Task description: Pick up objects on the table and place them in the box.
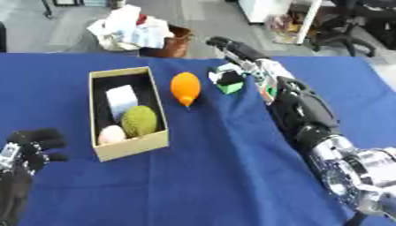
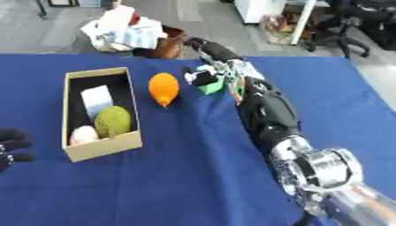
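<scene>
An open cardboard box (image 1: 131,146) stands on the blue table at the left. Inside it lie a white block (image 1: 121,99), a green round fruit (image 1: 140,120) and a pale egg-shaped thing (image 1: 111,134). Just right of the box an orange fruit (image 1: 185,88) lies on the cloth. Further right sits a small green block. My right hand (image 1: 236,49) reaches in along the right side and hangs just beyond and above that object, fingers stretched out, holding nothing that I can see. My left hand (image 1: 35,143) rests at the lower left, fingers relaxed and empty.
Beyond the table's far edge stands a brown container (image 1: 175,43) with a heap of white papers (image 1: 131,28) beside it. Office chairs (image 1: 348,26) show at the upper right. My right forearm (image 1: 306,114) lies across the table's right half.
</scene>
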You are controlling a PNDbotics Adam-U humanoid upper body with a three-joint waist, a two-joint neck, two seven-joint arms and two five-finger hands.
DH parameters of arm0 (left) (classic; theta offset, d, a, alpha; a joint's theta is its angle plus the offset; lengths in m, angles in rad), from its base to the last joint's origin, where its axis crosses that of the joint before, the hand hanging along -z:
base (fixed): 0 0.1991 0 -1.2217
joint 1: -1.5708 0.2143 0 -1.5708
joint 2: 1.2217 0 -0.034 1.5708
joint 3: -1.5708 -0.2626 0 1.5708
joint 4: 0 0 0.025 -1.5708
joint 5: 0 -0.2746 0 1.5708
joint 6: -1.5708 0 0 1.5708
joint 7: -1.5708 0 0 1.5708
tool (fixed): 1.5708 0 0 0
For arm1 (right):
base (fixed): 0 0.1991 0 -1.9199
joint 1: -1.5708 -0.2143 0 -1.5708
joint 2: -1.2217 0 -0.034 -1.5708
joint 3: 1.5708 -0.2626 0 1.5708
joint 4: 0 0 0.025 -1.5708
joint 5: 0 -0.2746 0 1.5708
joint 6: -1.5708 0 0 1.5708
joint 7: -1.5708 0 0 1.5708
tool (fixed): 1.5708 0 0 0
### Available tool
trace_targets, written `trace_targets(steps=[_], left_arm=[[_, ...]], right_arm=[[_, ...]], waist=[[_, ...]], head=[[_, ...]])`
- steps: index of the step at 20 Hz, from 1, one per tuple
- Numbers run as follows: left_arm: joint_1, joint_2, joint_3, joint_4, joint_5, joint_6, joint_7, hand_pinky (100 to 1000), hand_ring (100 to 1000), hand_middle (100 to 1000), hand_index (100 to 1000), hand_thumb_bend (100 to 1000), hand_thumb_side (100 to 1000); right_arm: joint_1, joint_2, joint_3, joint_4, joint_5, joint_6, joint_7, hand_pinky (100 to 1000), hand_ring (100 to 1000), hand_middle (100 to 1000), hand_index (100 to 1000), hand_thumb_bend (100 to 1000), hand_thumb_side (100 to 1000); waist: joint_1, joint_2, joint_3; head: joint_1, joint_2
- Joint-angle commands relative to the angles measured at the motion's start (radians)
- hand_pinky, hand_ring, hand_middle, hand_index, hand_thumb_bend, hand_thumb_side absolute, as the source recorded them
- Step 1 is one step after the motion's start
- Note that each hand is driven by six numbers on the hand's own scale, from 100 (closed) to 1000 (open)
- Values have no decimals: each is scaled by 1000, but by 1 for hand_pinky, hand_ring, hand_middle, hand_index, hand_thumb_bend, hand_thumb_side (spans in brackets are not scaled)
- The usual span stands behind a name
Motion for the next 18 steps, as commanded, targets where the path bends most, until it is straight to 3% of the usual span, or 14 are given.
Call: trace_targets(steps=[1,7,14,18], left_arm=[[-8,14,9,-17,-5,-1,4,635,720,673,748,100,915],[-8,15,8,-18,-5,-1,3,635,720,673,748,100,918],[-10,15,7,-19,-5,-2,0,635,720,674,748,100,914],[-12,14,6,-19,-3,-3,-2,635,721,674,748,100,914]], right_arm=[[-16,-45,-5,27,40,47,-51,1000,1000,1000,1000,100,413],[-11,-45,51,122,15,133,-146,1000,1000,1000,1000,100,462],[-13,-37,82,158,-38,134,-184,992,1000,1000,1000,100,494],[-6,-27,84,166,-83,132,-191,920,943,986,1000,100,522]], waist=[[14,-5,2],[13,-3,3],[16,-1,6],[16,0,8]], head=[[-3,-11],[-7,-12],[-14,-13],[-17,-15]])
